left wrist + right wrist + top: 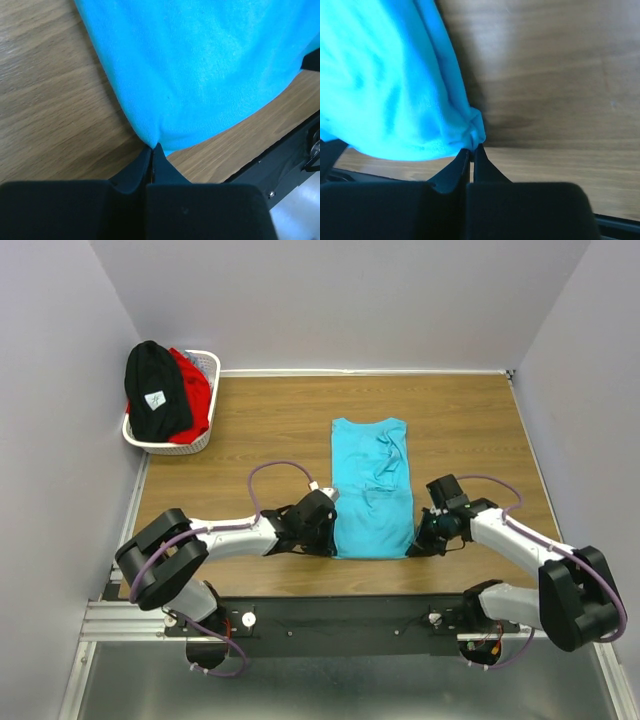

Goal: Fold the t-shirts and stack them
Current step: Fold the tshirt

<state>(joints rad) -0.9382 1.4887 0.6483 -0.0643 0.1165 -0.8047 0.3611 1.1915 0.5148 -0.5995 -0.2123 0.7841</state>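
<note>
Cloth this soft and light keeps no shape of its own: the turquoise shirt (372,488) will sag and drape wherever we lift it, and a thin pinch of it could slide free under a hard pull. It lies flat in the middle of the counter (480,430), a long narrow strip running from near to far, with some wrinkles on its right half. We judge the two near corners the best places to hold, since lifting them together keeps the hem straight for a fold toward the far end.

The left tool (153,150) is closed tight on the near-left corner, with only the very edge of the cloth between its tips. The right tool (471,149) is closed on the near-right corner, where the cloth bunches into a small knot. Both grips look shallow, so we would move the arms evenly and slowly.

At the far left corner sits the white basket (205,440), with the black shirt (155,390) heaped over the red shirt (195,390), well apart from the turquoise one. We see nothing lying in the path of a fold. Only the arms themselves, close on either side of the cloth, could crowd the move.
</note>
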